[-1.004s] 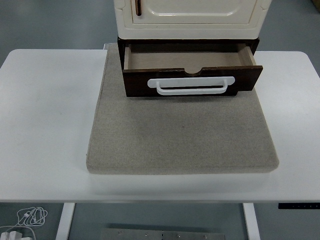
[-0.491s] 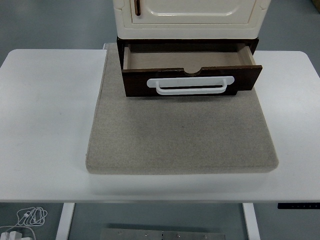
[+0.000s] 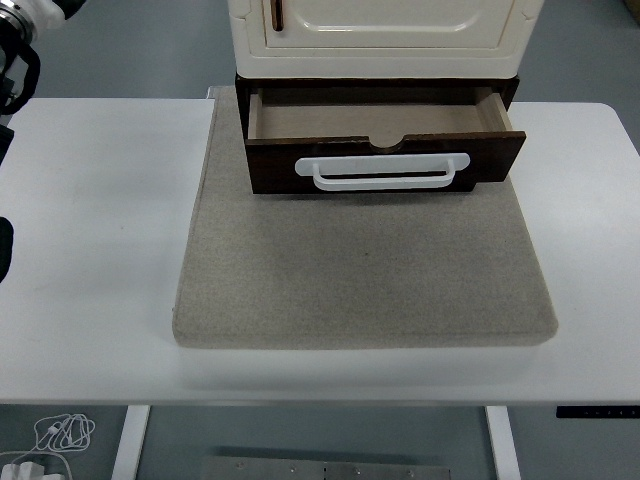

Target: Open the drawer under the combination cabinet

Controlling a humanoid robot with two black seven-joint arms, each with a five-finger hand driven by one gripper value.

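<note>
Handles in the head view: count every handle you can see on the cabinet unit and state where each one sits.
2. A white handle runs across the open drawer front; a small brown handle stands upright on the cream cabinet door above. More may be hidden above the frame.

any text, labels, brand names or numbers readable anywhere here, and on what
None can be read.
Cream cabinet: no print shows on its door.
Dark brown wooden drawer with white plastic handle: no label or mark.
Grey felt mat and white table: plain.
Small dark control strip under the table's front edge: faint marks, too small to read.
</note>
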